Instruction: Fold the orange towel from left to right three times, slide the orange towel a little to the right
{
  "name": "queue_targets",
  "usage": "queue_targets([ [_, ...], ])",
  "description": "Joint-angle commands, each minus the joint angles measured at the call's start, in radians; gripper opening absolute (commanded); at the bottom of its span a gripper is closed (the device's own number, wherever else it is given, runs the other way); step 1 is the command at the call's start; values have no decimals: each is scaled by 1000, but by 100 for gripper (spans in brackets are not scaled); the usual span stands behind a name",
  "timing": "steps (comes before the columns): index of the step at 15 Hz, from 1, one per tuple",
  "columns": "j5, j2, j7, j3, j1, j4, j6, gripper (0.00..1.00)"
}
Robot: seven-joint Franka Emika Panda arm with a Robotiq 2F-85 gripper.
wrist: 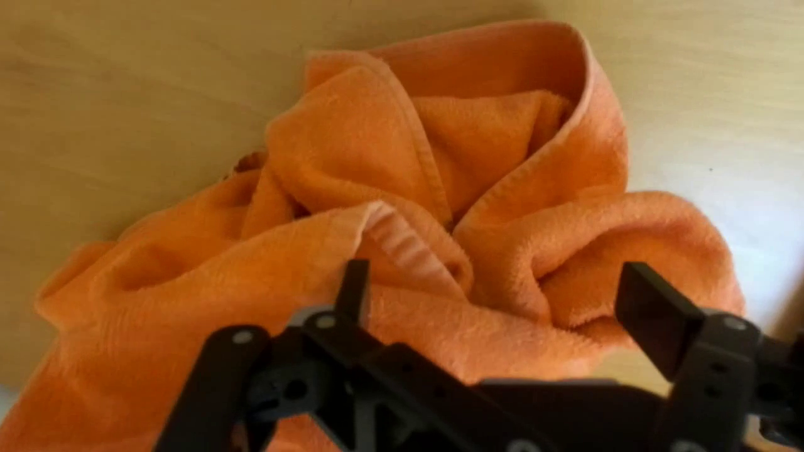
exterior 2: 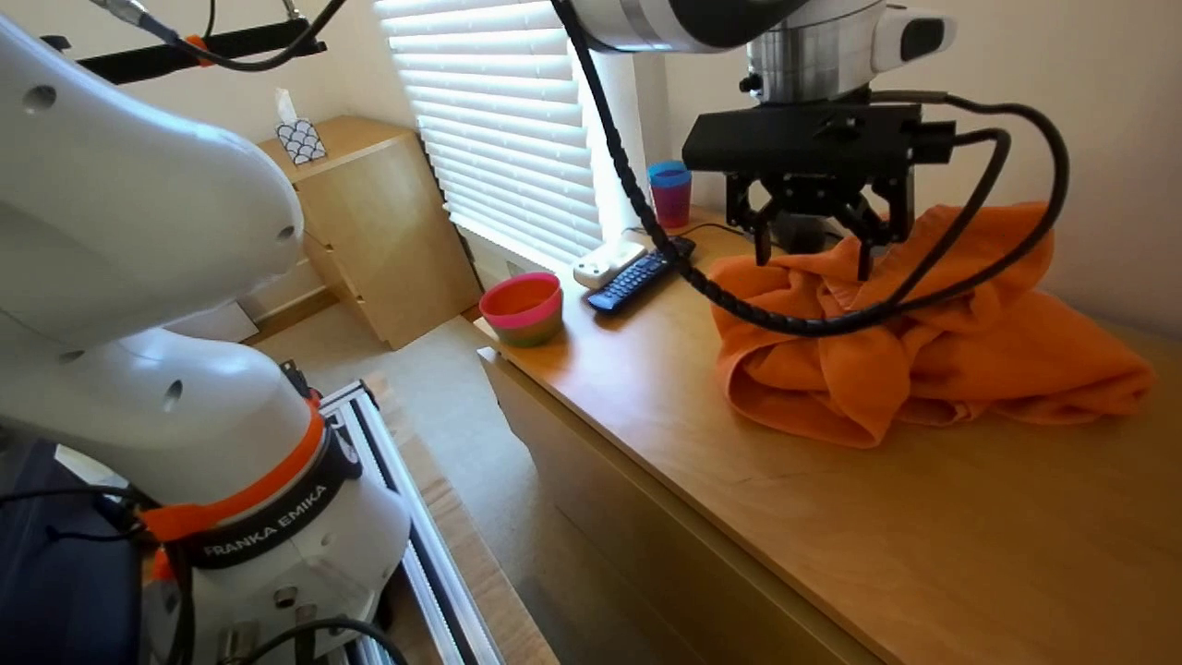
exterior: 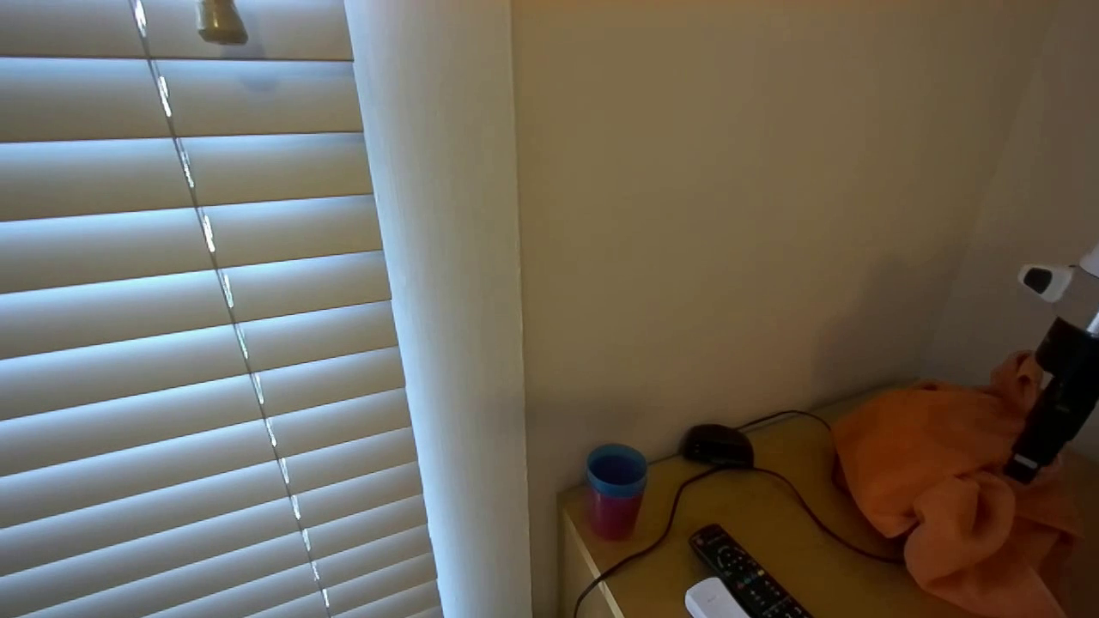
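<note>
1. One white arm (exterior 2: 138,203) fills the near side of an exterior view, its base ringed by an orange strip above a black band lettered FRANKA EMIKA.
2. Beyond it runs the pale wooden worktop (exterior 2: 923,536), a bare stretch lying toward that camera.
3. Above the worktop hangs the gripper (exterior 2: 814,260), pointing down, its two fingers (exterior 2: 763,245) spread wide with nothing held between them. Whether either tip brushes the cloth cannot be told.
4. Directly below the gripper lies the orange towel (exterior 2: 1007,369), bunched on the worktop in loose loops and creases. In the wrist view, a hemmed edge peaks beside one finger. In an exterior view, the heap sits near the wall (exterior: 738,215).
5. Near the worktop's edge stands an upright bowl (exterior 2: 522,309), pink at the rim, greenish below.
6. Past the bowl lies a black remote (exterior 2: 640,277), a white block (exterior 2: 608,265) just beside it.
7. Close to the wall sits a low black object (exterior: 717,445).
8. At the corner near it stands an upright cup (exterior: 616,491), blue above, pinkish below.
9. White blinds (exterior 2: 508,120) hang beyond the worktop.
10. Farthest off, a wooden cabinet (exterior 2: 397,222) carries a patterned box (exterior 2: 301,141) with a tissue (exterior 2: 285,106) poking up.
</note>
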Motion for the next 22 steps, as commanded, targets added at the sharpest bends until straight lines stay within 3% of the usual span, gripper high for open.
queue_targets([
  [1, -40, 15, 36, -170, 136, -61, 42, 100],
  [2, -76, 19, 57, -222, 178, -67, 53, 100],
  [3, -53, -51, 33, -339, 281, -77, 99, 100],
  [4, -206, -9, 124, -361, 277, -73, 125, 100],
  [5, -288, -8, 166, -438, 331, -63, 144, 100],
  [7, -436, 40, 293, -517, 393, -11, 108, 100],
  [8, -416, 49, 289, -502, 391, 12, 88, 100],
  [9, -287, -10, 209, -650, 554, 14, 107, 100],
  [10, -317, 6, 233, -494, 410, 29, 54, 100],
  [11, -263, -21, 170, -492, 422, 32, 38, 100],
  [18, 191, -94, -368, -233, 251, 108, -2, 100],
  [22, 419, -122, -591, -154, 187, 172, -70, 100],
])
